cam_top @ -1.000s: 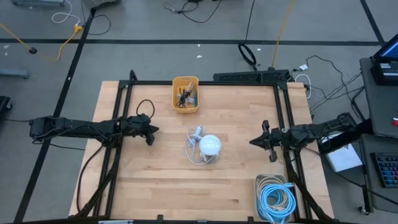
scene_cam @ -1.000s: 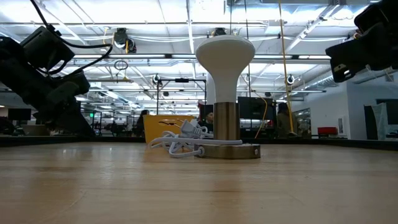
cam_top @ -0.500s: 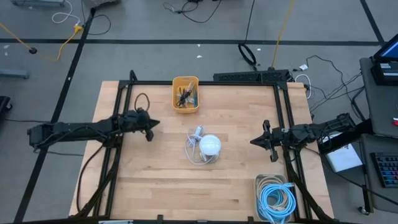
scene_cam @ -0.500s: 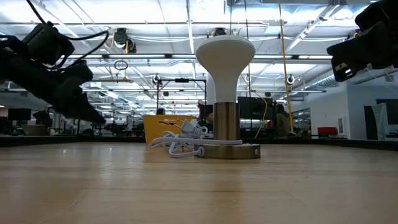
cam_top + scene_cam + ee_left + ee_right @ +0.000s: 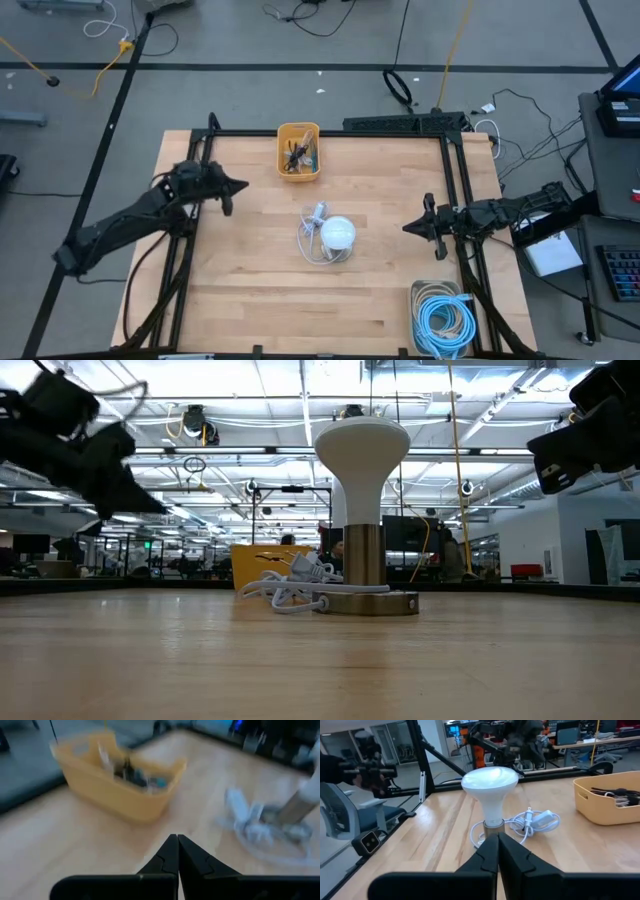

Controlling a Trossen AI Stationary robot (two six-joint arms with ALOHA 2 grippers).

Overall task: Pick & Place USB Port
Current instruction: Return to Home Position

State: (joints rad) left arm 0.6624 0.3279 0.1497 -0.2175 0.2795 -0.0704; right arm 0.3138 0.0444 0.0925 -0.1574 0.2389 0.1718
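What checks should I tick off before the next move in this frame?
1. Nothing held by the left gripper, fingers shut: ok.
2. Nothing held by the right gripper, fingers shut: ok.
3. The yellow bin upright with cables inside: ok.
4. The blue cable coiled inside the gray bin: ok.
5. The lamp upright, clear of both grippers: ok.
6. Whether the white cable beside the lamp also belongs in a bin: cannot tell.

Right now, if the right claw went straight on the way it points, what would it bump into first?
Probably the white lamp: the shut right claw points straight at it, with nothing in between. Its height is hard to judge, so it might pass above.
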